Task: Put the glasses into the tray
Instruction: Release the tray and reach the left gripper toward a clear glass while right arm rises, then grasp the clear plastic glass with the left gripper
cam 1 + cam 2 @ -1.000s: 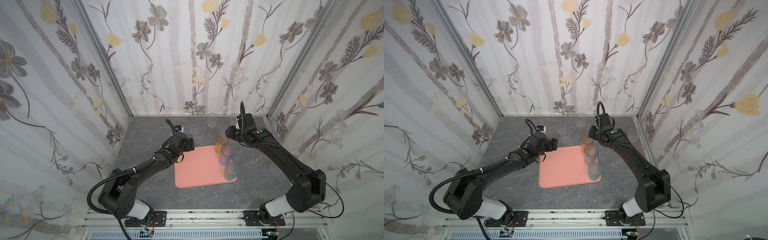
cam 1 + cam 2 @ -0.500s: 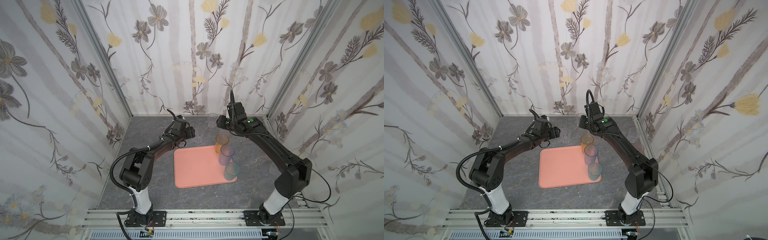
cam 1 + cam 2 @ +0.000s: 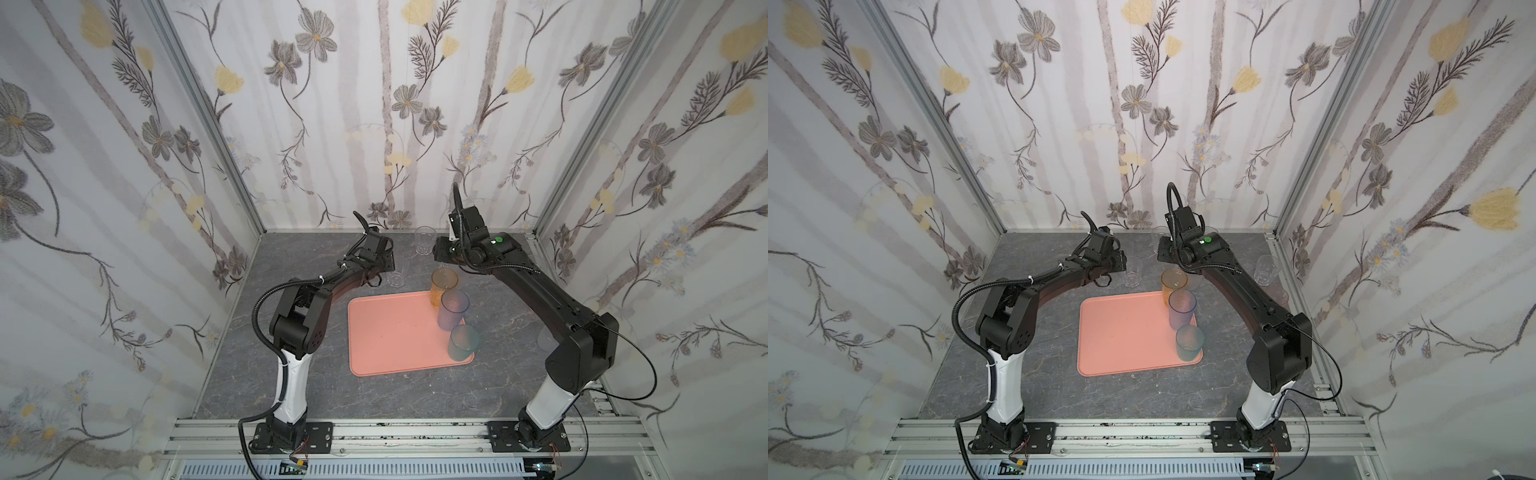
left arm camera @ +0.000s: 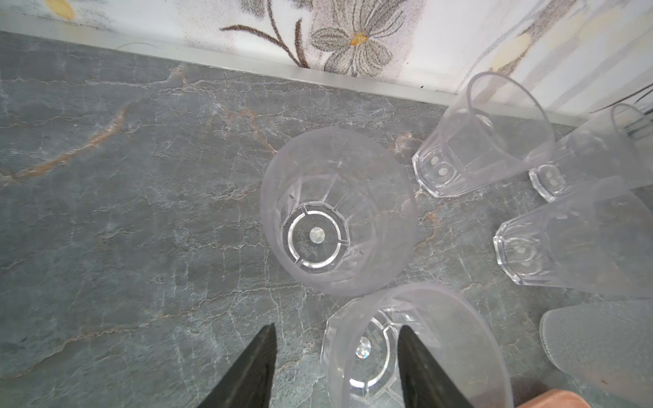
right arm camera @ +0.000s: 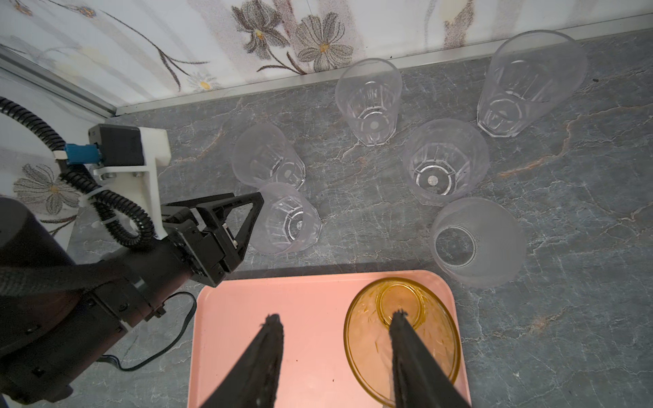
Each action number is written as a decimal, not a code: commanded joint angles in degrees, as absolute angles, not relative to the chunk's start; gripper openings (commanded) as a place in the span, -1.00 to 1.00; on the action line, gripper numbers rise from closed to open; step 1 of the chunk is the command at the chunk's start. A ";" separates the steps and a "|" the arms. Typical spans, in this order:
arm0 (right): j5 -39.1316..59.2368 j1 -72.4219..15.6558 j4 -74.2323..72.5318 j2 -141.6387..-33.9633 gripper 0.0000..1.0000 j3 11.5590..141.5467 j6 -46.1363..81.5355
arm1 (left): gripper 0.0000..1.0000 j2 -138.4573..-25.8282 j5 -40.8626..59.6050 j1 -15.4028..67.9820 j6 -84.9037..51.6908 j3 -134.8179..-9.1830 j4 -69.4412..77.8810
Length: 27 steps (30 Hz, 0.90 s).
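Note:
The pink tray (image 3: 390, 332) (image 5: 282, 300) carries an amber glass (image 3: 444, 286) (image 5: 367, 339), a purple glass (image 3: 453, 309) and a teal glass (image 3: 463, 343) along its right side. Several clear glasses stand upright behind it. My left gripper (image 3: 390, 266) (image 4: 336, 326) is open astride the near wall of one clear glass (image 4: 360, 353) (image 5: 288, 220), one finger over its mouth and the other outside, with a gap to the wall. My right gripper (image 3: 439, 253) (image 5: 336, 314) hangs open above the tray's far end, holding nothing, one finger in line with the amber glass's mouth.
Other clear glasses (image 5: 445, 166) (image 5: 369, 99) (image 5: 530, 81) (image 5: 268, 157) and a frosted one (image 5: 477, 240) crowd the strip between the tray and the back wall (image 5: 318, 79). One more clear glass (image 3: 1266, 270) stands by the right wall.
My left gripper has reached back and right to the clear glass, and its jaws have narrowed. My right gripper has swung left, away from the amber glass.

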State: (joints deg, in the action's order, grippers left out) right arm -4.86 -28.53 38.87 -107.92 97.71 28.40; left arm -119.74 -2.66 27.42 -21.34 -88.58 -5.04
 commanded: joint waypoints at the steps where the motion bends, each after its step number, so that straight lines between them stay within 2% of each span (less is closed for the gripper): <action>1: -5.89 -28.65 38.65 -107.58 -0.01 97.31 27.73 | 0.00 -121.24 -3.09 27.77 -20.48 -90.51 -5.89; 4: -6.11 -28.57 38.62 -107.49 -0.01 96.88 27.68 | -0.07 -122.51 -2.99 28.03 -20.48 -91.86 -5.89; 8: -6.42 -28.56 38.72 -107.35 -0.01 96.37 27.64 | -0.27 -124.07 -2.77 28.12 -20.24 -92.98 -6.05; 15: -7.81 -28.31 38.24 -106.44 -0.02 95.62 27.68 | -0.74 -123.13 -2.03 28.16 -19.51 -92.40 -6.84; 27: -8.66 -28.02 37.21 -105.73 -0.02 95.47 28.59 | -0.94 -114.52 -0.90 29.33 -18.44 -90.15 -7.73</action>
